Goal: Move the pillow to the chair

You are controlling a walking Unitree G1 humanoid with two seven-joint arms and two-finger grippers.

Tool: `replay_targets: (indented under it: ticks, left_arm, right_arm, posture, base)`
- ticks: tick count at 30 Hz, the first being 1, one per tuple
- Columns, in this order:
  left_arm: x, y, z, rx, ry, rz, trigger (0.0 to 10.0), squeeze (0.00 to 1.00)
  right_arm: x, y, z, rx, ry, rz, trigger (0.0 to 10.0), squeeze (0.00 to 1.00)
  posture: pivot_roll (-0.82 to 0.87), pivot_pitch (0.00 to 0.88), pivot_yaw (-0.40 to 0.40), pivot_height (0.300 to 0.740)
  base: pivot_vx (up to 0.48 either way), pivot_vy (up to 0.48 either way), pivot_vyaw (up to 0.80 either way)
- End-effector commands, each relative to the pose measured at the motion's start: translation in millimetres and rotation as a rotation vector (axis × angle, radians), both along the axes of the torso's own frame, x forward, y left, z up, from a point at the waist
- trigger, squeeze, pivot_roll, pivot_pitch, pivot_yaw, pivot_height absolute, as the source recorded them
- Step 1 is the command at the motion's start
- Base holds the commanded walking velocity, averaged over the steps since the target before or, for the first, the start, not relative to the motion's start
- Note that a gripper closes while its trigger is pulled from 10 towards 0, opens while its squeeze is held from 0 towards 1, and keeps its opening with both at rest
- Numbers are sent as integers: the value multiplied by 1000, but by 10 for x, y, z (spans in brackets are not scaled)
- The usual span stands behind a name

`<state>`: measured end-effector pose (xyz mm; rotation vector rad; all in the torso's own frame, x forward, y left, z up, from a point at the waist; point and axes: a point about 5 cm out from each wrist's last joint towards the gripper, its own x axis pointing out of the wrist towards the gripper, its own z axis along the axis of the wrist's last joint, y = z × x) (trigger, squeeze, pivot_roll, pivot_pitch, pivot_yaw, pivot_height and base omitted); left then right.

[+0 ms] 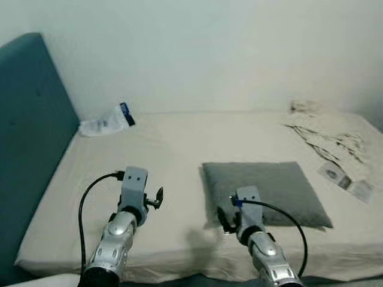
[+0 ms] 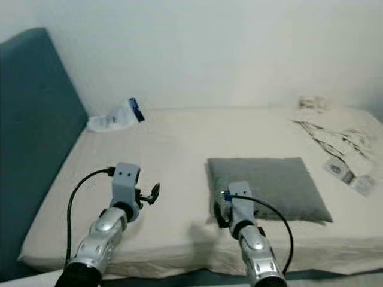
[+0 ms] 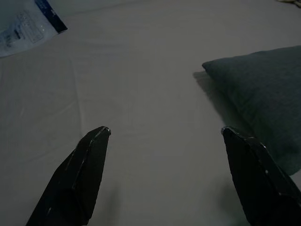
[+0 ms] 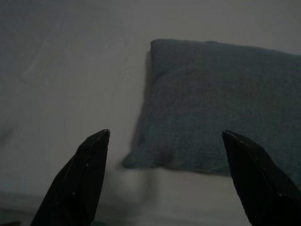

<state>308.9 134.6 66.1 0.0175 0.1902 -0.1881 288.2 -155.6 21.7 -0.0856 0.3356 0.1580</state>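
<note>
You are hovering both spread claws, left claw (image 3: 164,136) and right claw (image 4: 164,136), before the pillow (image 1: 263,190), likely soft and light, so pinch its near edge.

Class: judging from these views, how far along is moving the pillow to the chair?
Done: both arms are raised over the bed. In hand: the open right gripper points at the grey pillow, not touching; the left gripper hovers open beside it. Left: grasping, lifting, carrying to the chair.
</note>
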Motion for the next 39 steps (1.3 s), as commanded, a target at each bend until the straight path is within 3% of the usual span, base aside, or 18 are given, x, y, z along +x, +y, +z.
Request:
replay_targets:
  ticks: [1,8,25,29,39]
  left_arm:
    - [-3,10,-43,22,24,-1,10000,0]
    - [4,-13,-42,28,23,-2,10000,0]
    - [-10,-2,-66,19,34,19,10000,0]
    - [-8,28,-131,45,95,37,10000,0]
    - [-21,24,-154,39,104,40,10000,0]
  right_arm:
    - [5,37,11,11,-7,6,10000,0]
    - [4,23,20,7,-10,5,10000,0]
    - [-15,11,7,1,-4,11,10000,0]
    - [-13,7,5,0,-1,11,10000,0]
    - [-28,-13,-3,-4,3,9,10000,0]
  posture:
    - [-40,73,12,740]
    - [-51,73,10,740]
    - [-48,75,2,740]
    - [-48,75,1,740]
    - [-51,71,1,740]
  base:
    - [0,0,0]
    - [0,-76,0]
    - [0,-450,0]
    - [0,0,0]
    - [0,238,0]
